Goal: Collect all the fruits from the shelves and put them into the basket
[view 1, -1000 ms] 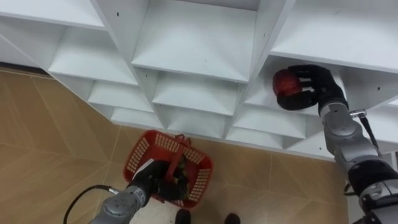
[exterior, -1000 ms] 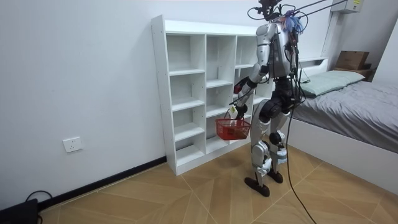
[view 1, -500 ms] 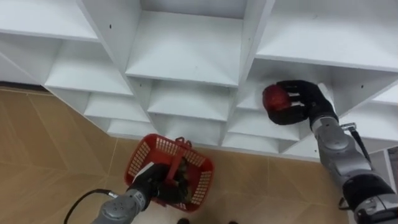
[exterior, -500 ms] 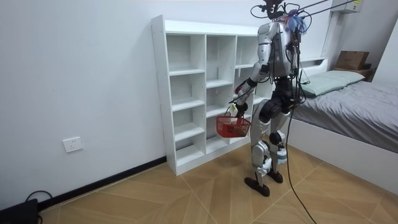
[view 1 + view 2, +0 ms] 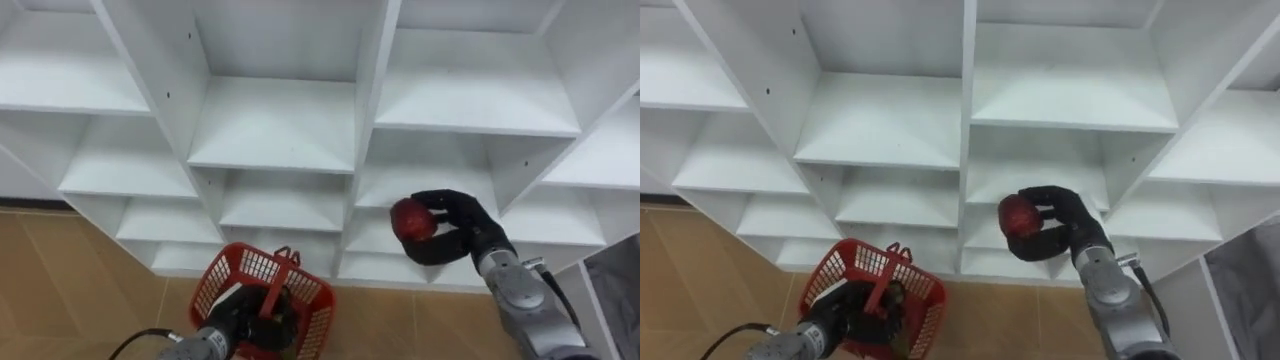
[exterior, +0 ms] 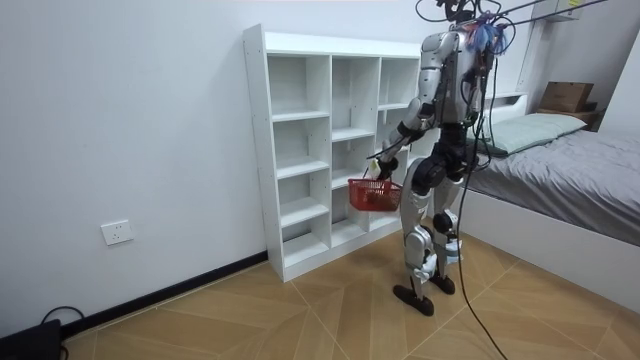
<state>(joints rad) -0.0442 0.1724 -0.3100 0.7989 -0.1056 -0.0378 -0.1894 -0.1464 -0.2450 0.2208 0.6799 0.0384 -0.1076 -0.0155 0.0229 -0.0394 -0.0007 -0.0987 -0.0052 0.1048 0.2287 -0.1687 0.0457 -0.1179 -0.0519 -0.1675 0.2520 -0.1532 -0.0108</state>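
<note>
My right hand [image 5: 458, 226] is shut on a round red fruit [image 5: 412, 220], held in front of a lower compartment on the right side of the white closet [image 5: 290, 130]. Lower left, my left hand [image 5: 243, 318] is shut on the handle of a red plastic basket [image 5: 224, 284], which hangs in front of the bottom shelves. The right eye view has the same fruit [image 5: 1020, 214], right hand [image 5: 1068, 226], basket [image 5: 834, 276] and left hand [image 5: 845, 308]. In the room view I stand facing the closet [image 6: 300, 150] with the basket [image 6: 373, 194] at hip height.
The closet's compartments in view are bare. Wooden floor [image 5: 60, 290] lies below the shelves. In the room view a bed [image 6: 570, 160] stands behind me at the room view's right, with a cardboard box [image 6: 565, 95] beyond it and a wall socket [image 6: 117, 232] low on the left.
My right hand has drawn the red fruit out of the shelf compartment, down and to the left toward the basket. The basket has risen slightly. The head camera has tilted upward.
</note>
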